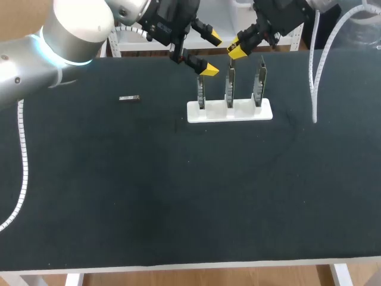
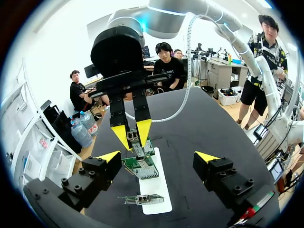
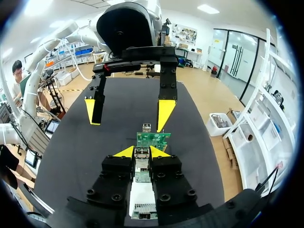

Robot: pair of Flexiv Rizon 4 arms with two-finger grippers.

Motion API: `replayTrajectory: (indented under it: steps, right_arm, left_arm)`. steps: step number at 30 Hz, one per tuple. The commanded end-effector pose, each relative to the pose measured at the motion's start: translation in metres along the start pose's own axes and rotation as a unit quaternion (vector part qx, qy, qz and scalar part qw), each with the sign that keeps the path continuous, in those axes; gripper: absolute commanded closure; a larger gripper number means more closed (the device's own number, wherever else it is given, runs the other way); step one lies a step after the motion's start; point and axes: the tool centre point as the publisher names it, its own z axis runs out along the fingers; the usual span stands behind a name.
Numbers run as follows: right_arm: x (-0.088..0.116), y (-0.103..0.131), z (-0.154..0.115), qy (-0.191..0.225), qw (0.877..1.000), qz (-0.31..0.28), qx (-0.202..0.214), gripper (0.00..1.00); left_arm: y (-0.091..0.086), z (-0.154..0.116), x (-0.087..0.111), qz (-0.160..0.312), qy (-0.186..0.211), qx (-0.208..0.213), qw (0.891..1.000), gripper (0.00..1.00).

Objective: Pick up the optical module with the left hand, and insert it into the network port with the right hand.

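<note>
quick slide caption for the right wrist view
Right end effector grips a small metal optical module over the white board holder; open left end effector ahead.

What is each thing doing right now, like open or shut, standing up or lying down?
Left gripper: open, holding nothing.
Right gripper: shut on a small metal piece atop the middle board.
Three boards: upright in the white holder.
Small module: lying flat on the table, untouched.

Small metallic optical module (image 3: 141,153), upright at the top of the middle network port board (image 1: 230,92), board stood in a white stand (image 1: 230,112)
</note>
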Motion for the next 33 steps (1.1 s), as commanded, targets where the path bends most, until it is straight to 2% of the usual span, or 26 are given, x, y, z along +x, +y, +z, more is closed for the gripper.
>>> replayTrajectory:
  steps: [1,26,33]
  right_arm:
    - [0.0023,-0.0028,0.0030,0.000,1.000,0.003,-0.002,1.00]
    - [0.0090,-0.0095,0.0053,0.000,1.000,0.010,-0.006,1.00]
    - [0.0013,-0.0115,0.0048,0.001,1.000,0.000,-0.006,1.00]
  left_arm:
    - [0.0001,0.0001,-0.0003,0.001,0.001,0.000,1.000,0.00]
    - [0.0001,0.0001,-0.0003,0.001,0.001,0.000,1.000,0.00]
    - [0.0001,0.0001,-0.0003,0.001,0.001,0.000,1.000,0.00]
